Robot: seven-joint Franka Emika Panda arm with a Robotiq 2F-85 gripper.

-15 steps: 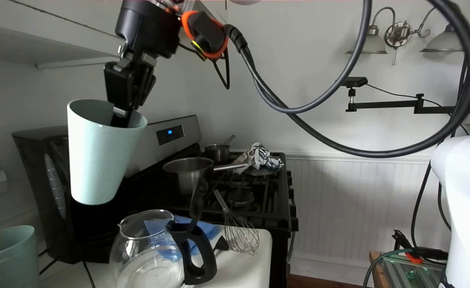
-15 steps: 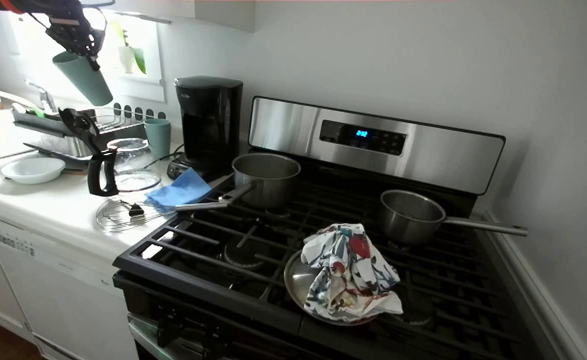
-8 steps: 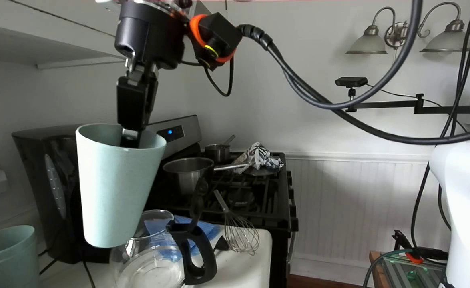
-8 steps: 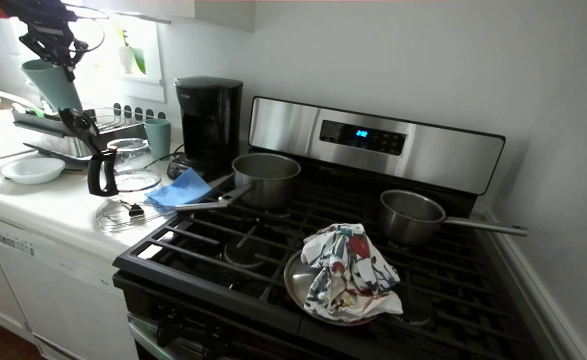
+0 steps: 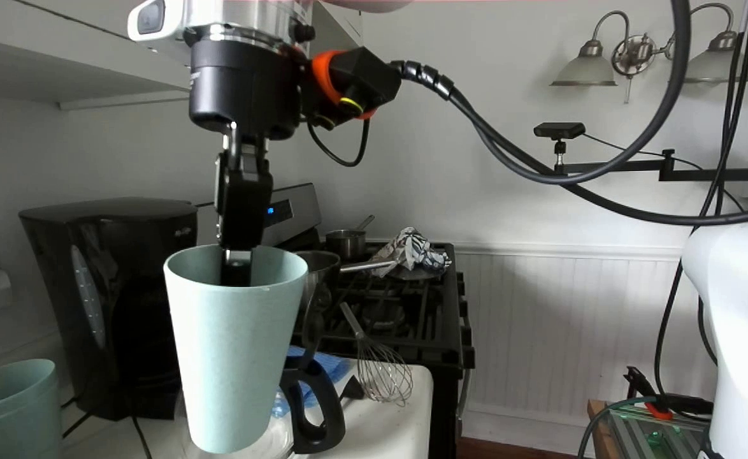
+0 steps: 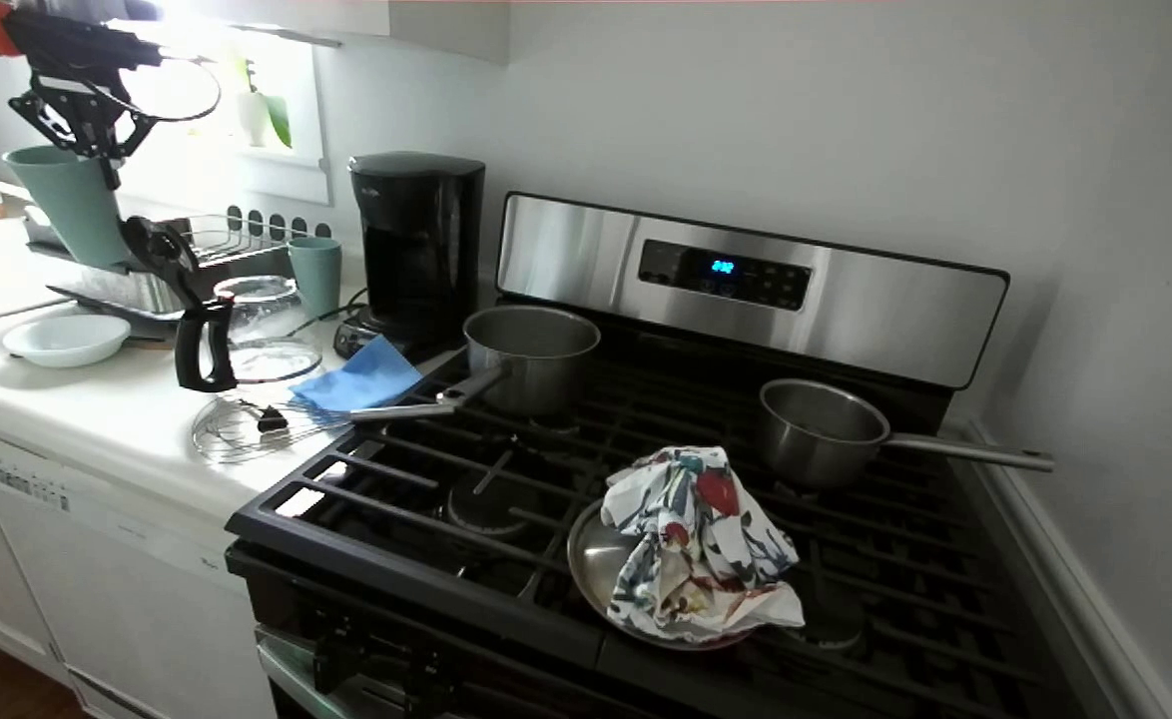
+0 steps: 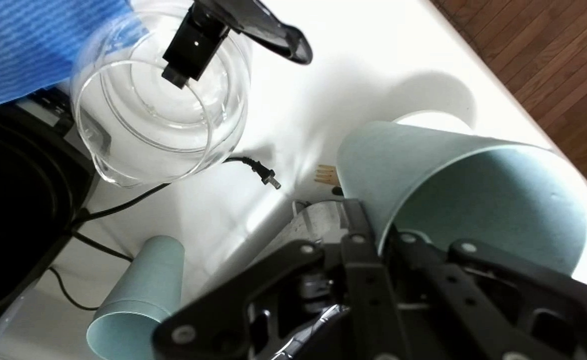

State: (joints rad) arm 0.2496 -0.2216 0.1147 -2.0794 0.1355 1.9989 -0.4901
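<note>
My gripper (image 5: pixel 239 268) is shut on the rim of a pale green cup (image 5: pixel 234 363), one finger inside and one outside. The cup hangs in the air, tilted slightly, mouth up. In the wrist view the gripper (image 7: pixel 379 235) pinches the cup's wall (image 7: pixel 383 160); the cup's inside looks empty. In an exterior view the gripper (image 6: pixel 110 172) and held cup (image 6: pixel 72 205) are left of a glass carafe (image 6: pixel 267 335) with a black handle. The carafe (image 7: pixel 228 120) stands on the counter, partly hidden behind the cup in an exterior view. A second green cup (image 6: pixel 316 278) stands behind it.
A black coffee maker (image 6: pixel 416 250), blue cloth (image 6: pixel 361 377), whisk (image 6: pixel 247 429) and white bowl (image 6: pixel 67 340) are on the counter (image 6: pixel 127 409). A dish rack (image 6: pixel 237 245) stands behind. The stove holds pots (image 6: pixel 531 359) and a patterned towel (image 6: pixel 696 549). A cabinet (image 5: pixel 81 57) hangs above.
The gripper and held cup have come down and turned nearer upright. They moved right in an exterior view where the cup now covers much of the carafe. The things on the counter have not moved.
</note>
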